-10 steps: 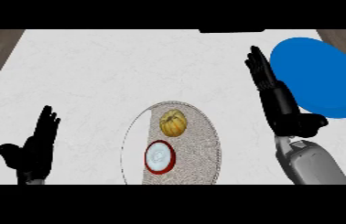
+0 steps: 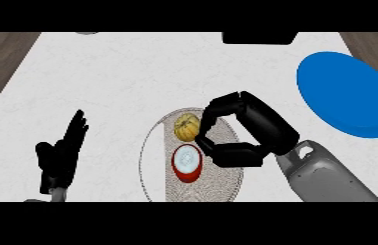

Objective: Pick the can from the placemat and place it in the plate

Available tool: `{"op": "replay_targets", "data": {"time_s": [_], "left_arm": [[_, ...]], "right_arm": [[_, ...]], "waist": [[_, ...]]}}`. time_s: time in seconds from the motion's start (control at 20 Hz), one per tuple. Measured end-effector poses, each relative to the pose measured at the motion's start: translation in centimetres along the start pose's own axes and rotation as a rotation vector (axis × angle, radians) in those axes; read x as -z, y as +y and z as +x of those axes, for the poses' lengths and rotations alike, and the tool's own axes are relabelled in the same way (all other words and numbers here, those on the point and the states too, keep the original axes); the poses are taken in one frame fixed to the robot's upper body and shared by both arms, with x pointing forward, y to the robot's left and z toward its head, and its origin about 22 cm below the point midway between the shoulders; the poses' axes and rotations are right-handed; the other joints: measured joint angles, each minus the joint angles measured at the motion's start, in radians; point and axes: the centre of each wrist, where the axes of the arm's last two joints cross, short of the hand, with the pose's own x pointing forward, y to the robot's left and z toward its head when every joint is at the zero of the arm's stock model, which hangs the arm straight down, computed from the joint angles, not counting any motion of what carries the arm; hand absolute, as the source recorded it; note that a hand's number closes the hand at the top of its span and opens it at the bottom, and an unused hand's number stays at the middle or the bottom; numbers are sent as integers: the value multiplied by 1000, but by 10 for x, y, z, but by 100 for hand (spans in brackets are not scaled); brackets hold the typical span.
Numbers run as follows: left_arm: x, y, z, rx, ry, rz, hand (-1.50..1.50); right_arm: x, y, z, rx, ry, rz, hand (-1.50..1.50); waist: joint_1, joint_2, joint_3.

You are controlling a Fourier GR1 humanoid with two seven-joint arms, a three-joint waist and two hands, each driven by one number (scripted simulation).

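Two things sit on the placemat [image 2: 221, 189] at the lower middle of the frame: the can [image 2: 187, 161], red with a pale top, standing upright, and just above it a yellow fruit [image 2: 186, 127]. The step in hand looks like closing on the can. The right robot hand [image 2: 255, 126] hangs over the placemat's right half with its fingers bent into a hook and the thumb below them. They enclose nothing so far, and the thumb's tip lies just beside the can's right edge. To do this well, the hand should probably shift toward the lower left until the can stands between thumb and fingers, keeping the fingertips off the fruit, and only then close round it. Its grey forearm [image 2: 325, 176] slants in from the lower right. The blue plate [image 2: 339, 94] waits at the right edge, well apart from the can. The left robot hand [image 2: 60, 154] is held open above the counter [image 2: 118, 79] at the lower left.
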Motion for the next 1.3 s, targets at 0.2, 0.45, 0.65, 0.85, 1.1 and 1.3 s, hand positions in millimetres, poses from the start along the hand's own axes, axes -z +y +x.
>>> {"op": "replay_targets", "data": {"time_s": [0.2,0.45,0.65,0.85,1.1,1.3], "left_arm": [[5,-15,10,3,21,-27,0],[8,-29,23,5,24,-57,0],[13,-31,26,15,36,-54,0],[12,-34,26,15,53,-54,0],[9,-34,29,17,50,-50,0],[8,-37,25,21,52,-47,0]], "right_arm": [[-14,43,-29,42,1,-23,-150],[-27,81,-57,373,-50,12,-150],[-29,81,-74,301,-100,183,-150],[-14,63,-67,93,-108,283,-150],[11,45,-46,-136,-80,375,-150],[26,46,-28,-260,-21,499,-150]], "waist": [[-6,18,7],[6,31,11],[1,26,9],[-5,20,8],[-7,16,7],[-9,16,7]]}}
